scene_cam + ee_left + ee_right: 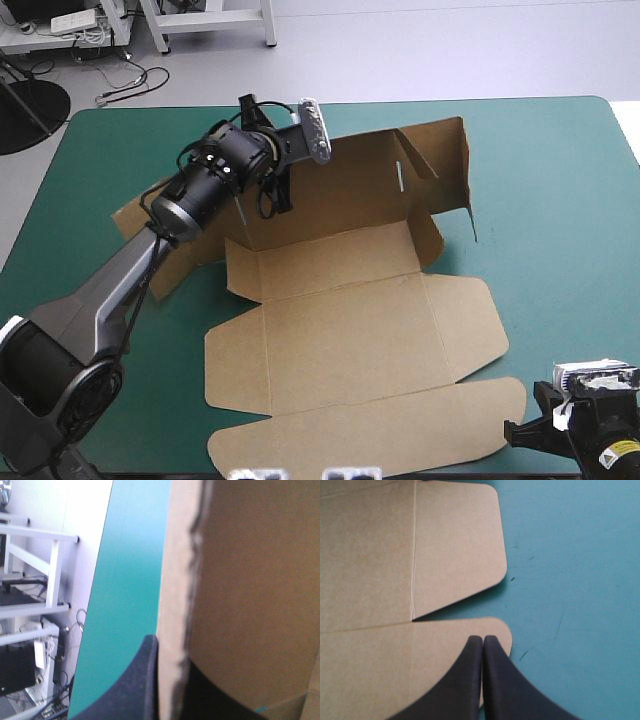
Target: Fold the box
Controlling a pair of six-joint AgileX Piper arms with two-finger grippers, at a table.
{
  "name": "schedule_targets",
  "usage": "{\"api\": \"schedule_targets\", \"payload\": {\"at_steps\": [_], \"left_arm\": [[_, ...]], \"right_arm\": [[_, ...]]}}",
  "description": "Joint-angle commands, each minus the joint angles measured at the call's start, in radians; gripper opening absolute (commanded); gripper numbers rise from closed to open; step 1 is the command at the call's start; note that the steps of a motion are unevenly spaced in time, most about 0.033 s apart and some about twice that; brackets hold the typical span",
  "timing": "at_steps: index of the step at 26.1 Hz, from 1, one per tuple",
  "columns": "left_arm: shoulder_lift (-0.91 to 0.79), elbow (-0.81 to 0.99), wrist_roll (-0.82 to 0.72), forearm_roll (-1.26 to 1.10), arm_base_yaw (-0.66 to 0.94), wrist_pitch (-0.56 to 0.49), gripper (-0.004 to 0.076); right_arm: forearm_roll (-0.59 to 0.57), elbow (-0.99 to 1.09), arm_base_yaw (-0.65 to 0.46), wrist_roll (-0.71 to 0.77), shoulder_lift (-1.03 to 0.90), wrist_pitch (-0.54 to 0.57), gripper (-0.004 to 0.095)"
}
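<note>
Teal-green table cover (560, 180), high view: brown cut-board box (350, 320) is laid at centre, far wall raised.
Left wrist view: left gripper (170, 652) is clamped on a wall's edge; a skewed pull would likely tear it.
Right wrist view: right gripper (483, 639) is held over the near flap, fingers together.

The bench (560, 170) wears a teal-green cover with rounded far corners. Beyond it lie pale grey floor (450, 50), white frame legs (269, 28) and loose cables (128, 85).
</note>
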Motion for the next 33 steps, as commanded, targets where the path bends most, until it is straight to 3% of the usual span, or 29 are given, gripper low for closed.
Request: {"api": "schedule_targets", "payload": {"at_steps": [1, 8, 17, 21, 28, 33], "left_arm": [[-0.057, -0.037, 0.01, 0.018, -0.081, -0.06, -0.001], [-0.057, 0.048, -0.038, 0.107, -0.223, -0.151, -0.001], [-0.061, 0.226, -0.614, 0.669, -0.34, -0.186, -0.001], [-0.061, 0.259, -0.776, 0.764, -0.372, -0.184, -0.001], [-0.061, 0.268, -0.817, 0.758, -0.378, -0.157, -0.001], [-0.059, 0.268, -0.817, 0.758, -0.378, -0.157, -0.001]], "right_arm": [[0.007, -0.027, 0.003, -0.003, 0.014, -0.067, -0.0015], [-0.001, -0.061, 0.003, 0.087, 0.046, -0.131, -0.0015], [-0.001, -0.342, 0.003, 0.105, 0.31, -0.185, -0.0015], [-0.001, -0.579, 0.003, 0.105, 0.537, -0.21, -0.0015], [0.047, -0.987, 0.003, 0.086, 0.956, -0.19, -0.002], [0.109, -1.206, 0.001, 0.076, 1.246, -0.099, -0.002]]}}
